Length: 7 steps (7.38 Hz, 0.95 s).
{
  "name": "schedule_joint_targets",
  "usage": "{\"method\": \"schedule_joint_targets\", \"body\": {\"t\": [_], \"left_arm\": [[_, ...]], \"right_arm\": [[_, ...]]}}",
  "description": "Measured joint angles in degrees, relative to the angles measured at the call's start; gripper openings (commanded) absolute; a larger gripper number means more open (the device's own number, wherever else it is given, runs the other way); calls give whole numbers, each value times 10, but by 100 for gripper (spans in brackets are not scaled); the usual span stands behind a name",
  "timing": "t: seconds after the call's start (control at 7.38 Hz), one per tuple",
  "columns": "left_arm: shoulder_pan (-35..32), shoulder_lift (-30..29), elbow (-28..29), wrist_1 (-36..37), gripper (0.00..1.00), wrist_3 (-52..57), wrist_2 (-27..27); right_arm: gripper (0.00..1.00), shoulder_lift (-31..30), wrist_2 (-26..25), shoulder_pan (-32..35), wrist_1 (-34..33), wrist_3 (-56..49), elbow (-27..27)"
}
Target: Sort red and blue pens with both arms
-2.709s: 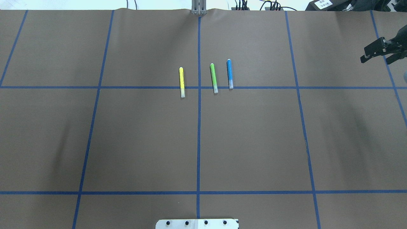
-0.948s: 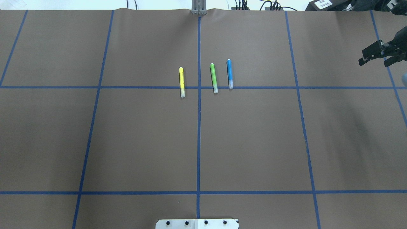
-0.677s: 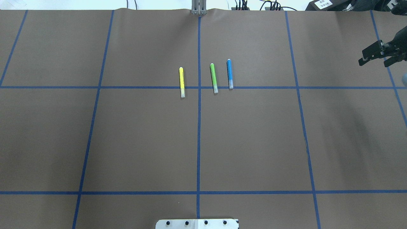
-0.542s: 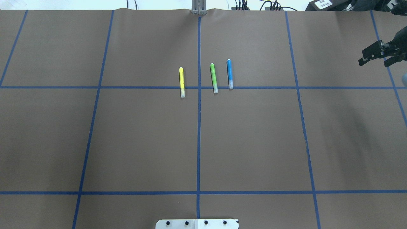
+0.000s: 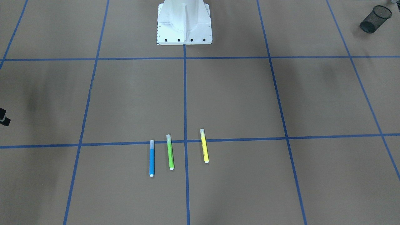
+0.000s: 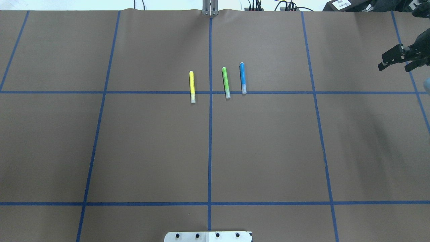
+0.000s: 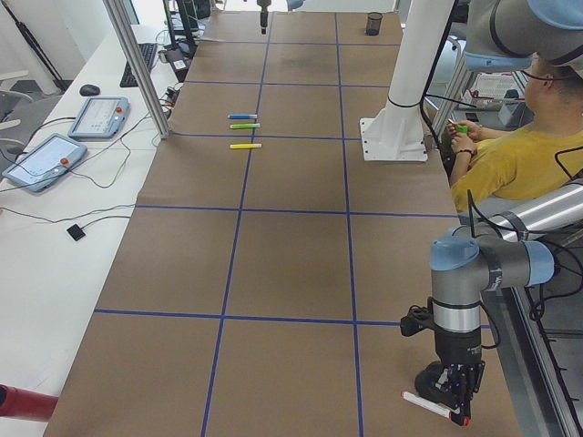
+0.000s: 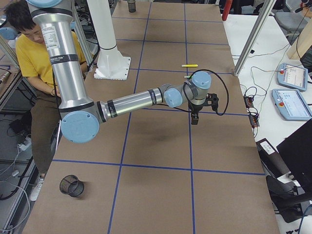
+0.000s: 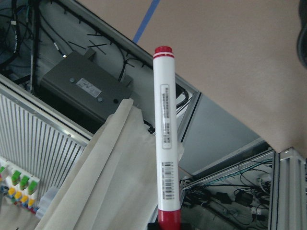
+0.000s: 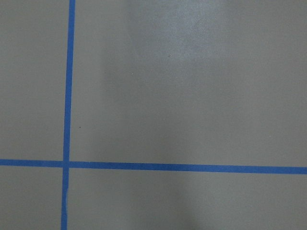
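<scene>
Directly under the right gripper (image 6: pixel 393 68): flat brown paper table cover (image 10: pixel 192 96), matte and smooth. One narrow blue tape strip (image 10: pixel 70 72) runs straight away from the tool, offset to its left. A second blue tape strip (image 10: pixel 201 168) runs crosswise on the nearer, lower side. The two meet at a right-angle crossing (image 10: pixel 65 164), low and left of the tool's axis. A pale sheen (image 10: pixel 192 24) lies on the paper ahead of the tool, and the paper is a shade darker around it.

A brown-papered table (image 6: pixel 151 144) is gridded with blue tape (image 6: pixel 210 148). A white bench (image 7: pixel 46 273) beyond its far edge holds two tablets (image 7: pixel 98 116).
</scene>
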Motion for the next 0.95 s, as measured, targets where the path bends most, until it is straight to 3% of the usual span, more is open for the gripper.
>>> {"method": "schedule_joint_targets", "body": {"t": [0.68, 0.95], "left_arm": [[0, 37, 0, 13, 0, 5, -119], [0, 55, 1, 13, 0, 8, -135]], "right_arm": [[100, -1, 0, 0, 0, 0, -1], [100, -2, 0, 0, 0, 0, -2]]}}
